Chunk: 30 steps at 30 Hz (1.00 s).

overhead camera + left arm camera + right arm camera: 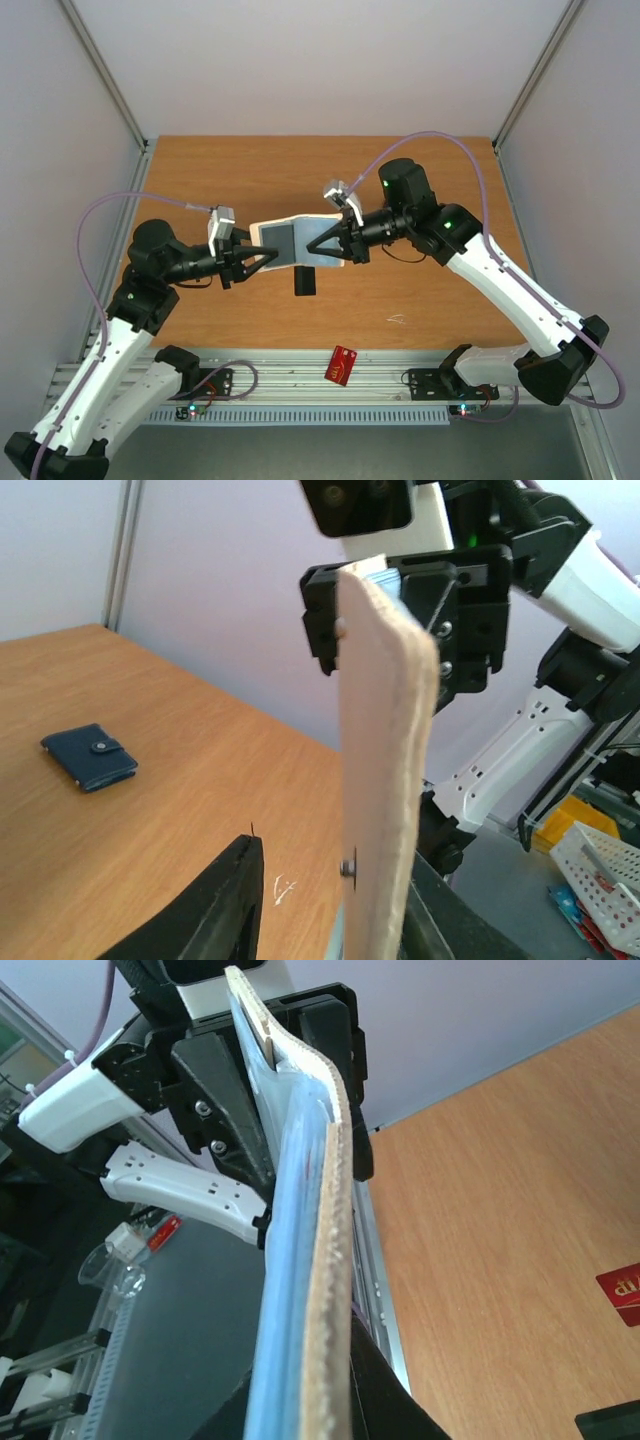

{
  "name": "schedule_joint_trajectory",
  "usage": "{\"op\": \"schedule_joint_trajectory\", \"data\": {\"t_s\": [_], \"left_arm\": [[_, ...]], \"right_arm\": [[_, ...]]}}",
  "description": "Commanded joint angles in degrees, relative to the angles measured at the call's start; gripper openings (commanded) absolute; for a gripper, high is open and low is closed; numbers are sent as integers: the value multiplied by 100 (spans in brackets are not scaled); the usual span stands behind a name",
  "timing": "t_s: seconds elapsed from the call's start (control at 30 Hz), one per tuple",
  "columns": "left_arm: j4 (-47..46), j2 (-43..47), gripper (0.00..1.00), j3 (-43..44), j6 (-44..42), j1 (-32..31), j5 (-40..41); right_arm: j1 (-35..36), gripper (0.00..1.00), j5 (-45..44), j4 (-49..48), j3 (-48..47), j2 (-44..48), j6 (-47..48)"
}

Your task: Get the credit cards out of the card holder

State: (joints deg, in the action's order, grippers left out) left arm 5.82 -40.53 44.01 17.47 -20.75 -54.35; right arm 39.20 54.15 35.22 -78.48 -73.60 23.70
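The beige card holder (pixel 285 240) hangs in the air over the middle of the table, its grey-blue sleeve side facing up. My right gripper (pixel 312 248) is shut on its right edge. In the right wrist view the holder (pixel 325 1260) runs edge-on between the fingers of that gripper (pixel 310 1410). My left gripper (pixel 270 256) is open around the holder's left edge. In the left wrist view the holder (pixel 385 730) touches one finger, and a gap separates it from the other finger (pixel 225 910). One red card (pixel 342 365) lies at the table's near edge, and another on the wood shows in the right wrist view (pixel 620 1295). I cannot see the other cards.
A small dark blue wallet (pixel 88 757) lies on the table. A small dark thing (pixel 305 282) just below the holder is not that wallet. A white scratch (pixel 397 320) marks the wood. Grey walls stand left and right, and a metal rail (pixel 300 375) runs along the near edge.
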Motion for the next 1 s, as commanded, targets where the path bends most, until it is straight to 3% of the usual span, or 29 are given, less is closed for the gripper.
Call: {"op": "schedule_joint_trajectory", "data": {"t_s": [0.0,0.13,0.3,0.5,0.63,0.77,0.97], "left_arm": [[470,195,34,132,-456,77,84],[824,345,28,239,-1004,151,259],[791,441,27,222,-1412,261,290],[153,315,21,77,-1240,249,-51],[-299,168,21,59,-987,168,144],[-781,30,30,0,-607,-1,14],[-763,-28,46,-66,-490,-265,82]], "right_arm": [[1,1,-123,346,-216,324,255],[-84,1,-133,471,-229,411,325],[-106,1,-8,460,-252,364,283],[-106,1,275,367,-274,235,141],[-106,1,333,199,-273,169,23],[-106,1,314,85,-273,91,-47],[-108,1,114,-133,-292,-25,-197]]}}
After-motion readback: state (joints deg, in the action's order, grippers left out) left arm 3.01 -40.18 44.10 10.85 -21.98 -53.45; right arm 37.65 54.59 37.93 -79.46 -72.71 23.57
